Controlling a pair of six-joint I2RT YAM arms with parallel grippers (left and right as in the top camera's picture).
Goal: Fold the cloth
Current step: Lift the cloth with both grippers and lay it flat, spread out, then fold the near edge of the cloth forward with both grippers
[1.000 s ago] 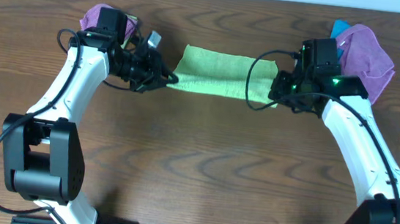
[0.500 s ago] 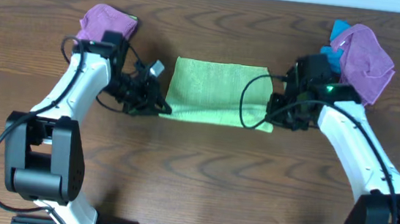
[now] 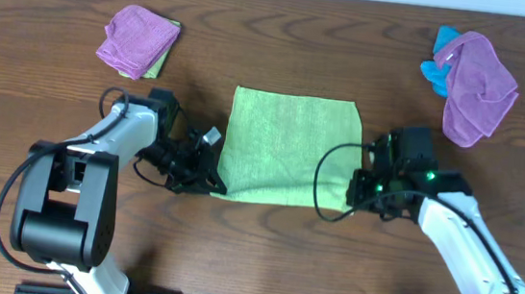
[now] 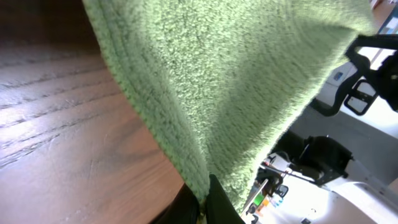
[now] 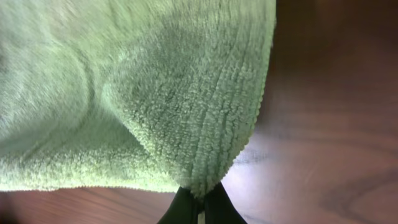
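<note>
The left claw [image 3: 211, 184] is pressed together on the near left corner of the lime-green cloth [image 3: 287, 145]; in its wrist view the hem runs down into the closed tips. The right claw [image 3: 355, 196] pinches the near right corner the same way. The cloth lies spread open on the desk [image 3: 252, 252] between both arms. Well beyond its far left corner sits a bunched purple cloth [image 3: 136, 38]; beyond its far right corner a second purple cloth [image 3: 479, 81] touches a small blue cloth [image 3: 437, 72]

Lime-green cloth [image 3: 289, 148], purple cloths [image 3: 136, 38], blue cloth [image 3: 434, 73], brown wood-grain table [image 3: 262, 253]
</note>
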